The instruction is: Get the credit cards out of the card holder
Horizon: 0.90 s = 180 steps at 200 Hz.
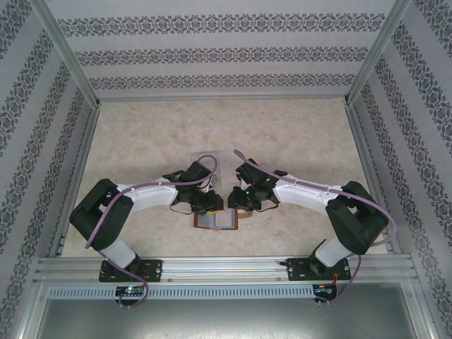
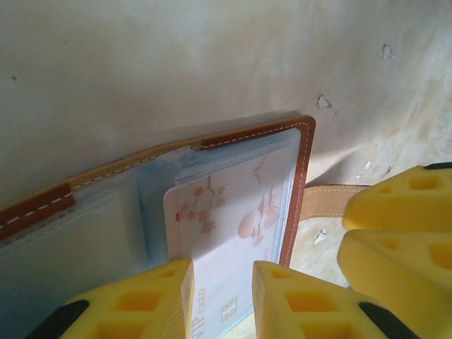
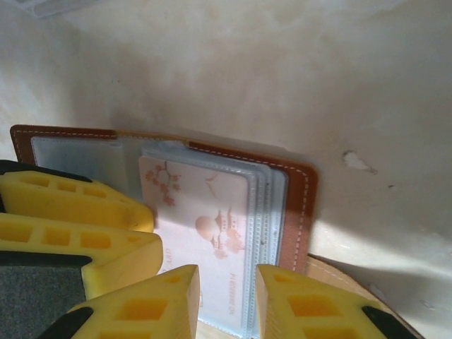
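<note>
Card holder point(image 1: 214, 221) lies open, long axis left-right; left tool point(image 2: 222, 268) and right tool point(image 3: 227, 274) slightly parted, empty.

The card holder point(image 3: 304, 205) lies open on the table point(image 3: 282, 70); the right gripper point(image 3: 226, 280), jaws slightly apart, hovers over its blossom-printed credit card point(image 3: 205, 201).

Pretty cramped in the middle: the left end effector point(image 2: 222, 272) and right end effector point(image 3: 227, 275) hang nearly side by side over the open card holder point(image 1: 220, 220), so there's barely a gap to slip between them. The clear tray point(image 1: 200, 157) blocks the spot just behind them. The far half of the counter point(image 1: 296, 131) is wide open, boxed in by walls point(image 1: 28, 127) on 3 sides.
</note>
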Each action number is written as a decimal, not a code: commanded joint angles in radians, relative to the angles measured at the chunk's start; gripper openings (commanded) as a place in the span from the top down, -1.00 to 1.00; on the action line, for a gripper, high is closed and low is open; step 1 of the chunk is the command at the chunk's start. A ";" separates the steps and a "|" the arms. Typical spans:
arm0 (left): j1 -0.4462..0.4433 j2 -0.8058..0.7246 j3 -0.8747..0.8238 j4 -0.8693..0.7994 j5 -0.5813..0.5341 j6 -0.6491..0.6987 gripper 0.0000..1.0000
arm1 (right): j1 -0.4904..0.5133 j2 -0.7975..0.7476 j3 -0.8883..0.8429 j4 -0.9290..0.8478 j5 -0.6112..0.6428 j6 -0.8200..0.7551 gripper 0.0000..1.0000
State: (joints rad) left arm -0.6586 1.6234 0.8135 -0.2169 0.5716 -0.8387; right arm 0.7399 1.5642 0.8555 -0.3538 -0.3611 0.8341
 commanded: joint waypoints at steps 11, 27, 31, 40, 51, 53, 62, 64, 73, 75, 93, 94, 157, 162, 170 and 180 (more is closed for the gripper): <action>0.011 -0.008 0.006 -0.024 -0.011 0.017 0.41 | 0.021 0.038 0.004 0.045 -0.032 0.027 0.42; 0.011 -0.007 0.004 -0.024 -0.011 0.018 0.41 | 0.026 0.055 0.002 0.060 -0.036 0.033 0.42; 0.011 -0.007 0.004 -0.024 -0.011 0.018 0.41 | 0.026 0.058 0.002 0.064 -0.038 0.035 0.42; 0.011 -0.006 0.004 -0.023 -0.012 0.017 0.41 | 0.029 0.066 0.001 0.074 -0.042 0.038 0.42; 0.011 -0.005 0.001 -0.020 -0.010 0.015 0.41 | 0.031 0.075 -0.002 0.083 -0.045 0.041 0.42; 0.011 -0.004 0.001 -0.019 -0.010 0.015 0.41 | 0.031 0.077 -0.003 0.086 -0.045 0.042 0.42; 0.011 -0.003 0.002 -0.020 -0.010 0.015 0.41 | 0.032 0.084 -0.005 0.091 -0.047 0.045 0.42; 0.011 -0.003 0.002 -0.019 -0.010 0.015 0.41 | 0.031 0.086 -0.006 0.092 -0.047 0.044 0.42; 0.011 -0.002 0.001 -0.018 -0.009 0.015 0.41 | 0.033 0.092 -0.009 0.097 -0.047 0.045 0.42; 0.011 -0.002 0.001 -0.018 -0.007 0.015 0.41 | 0.033 0.094 -0.009 0.099 -0.047 0.045 0.42; 0.011 0.001 0.003 -0.018 -0.006 0.015 0.41 | 0.032 0.113 -0.013 0.100 -0.041 0.042 0.42; 0.011 0.002 0.003 -0.018 -0.006 0.015 0.42 | 0.032 0.113 -0.013 0.099 -0.041 0.043 0.42; 0.011 0.005 0.012 -0.043 -0.012 0.025 0.41 | 0.032 0.122 -0.013 0.031 0.025 0.013 0.42; 0.011 0.003 0.014 -0.051 -0.017 0.028 0.41 | 0.033 0.120 -0.012 0.020 0.030 0.008 0.42; 0.011 0.001 0.018 -0.066 -0.025 0.035 0.41 | 0.033 0.117 -0.009 0.007 0.041 0.004 0.42; 0.011 -0.002 0.026 -0.093 -0.045 0.045 0.41 | 0.033 0.113 -0.005 -0.011 0.052 -0.005 0.42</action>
State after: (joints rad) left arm -0.6533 1.6234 0.8139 -0.2379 0.5495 -0.8341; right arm 0.7624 1.6661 0.8555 -0.2726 -0.3878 0.8597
